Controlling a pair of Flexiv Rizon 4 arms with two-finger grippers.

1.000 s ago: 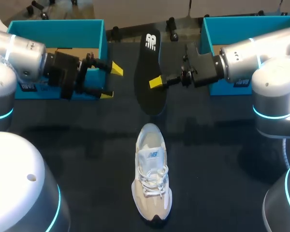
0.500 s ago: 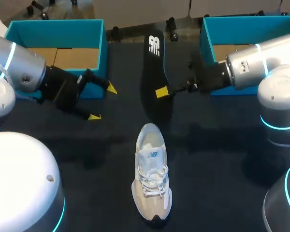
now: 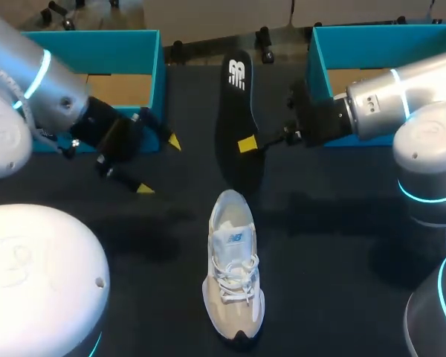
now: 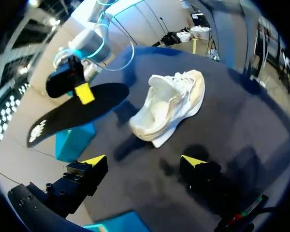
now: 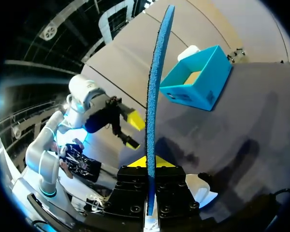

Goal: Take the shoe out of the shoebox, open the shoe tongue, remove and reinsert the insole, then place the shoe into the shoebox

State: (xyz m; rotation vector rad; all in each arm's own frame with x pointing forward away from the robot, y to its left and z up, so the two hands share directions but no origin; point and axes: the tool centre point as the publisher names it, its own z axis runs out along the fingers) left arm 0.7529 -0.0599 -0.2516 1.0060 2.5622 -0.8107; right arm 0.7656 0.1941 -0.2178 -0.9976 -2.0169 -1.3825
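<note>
Now R gripper (image 3: 248, 143) pinches insole (image 3: 236, 104) by its edge, far of shoe (image 3: 234, 275), prob. ready for reinsertion; L gripper (image 3: 159, 165) wide open, empty, at far left, likely to steady shoe.

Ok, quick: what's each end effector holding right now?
Left end effector: open, holding nothing.
Right end effector: closed on the flat black foam insole.

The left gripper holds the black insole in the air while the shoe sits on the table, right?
No: the right gripper, not the left, holds the black insole in the air, as the head view shows. The left gripper is open and empty. The shoe does sit on the table.
</note>
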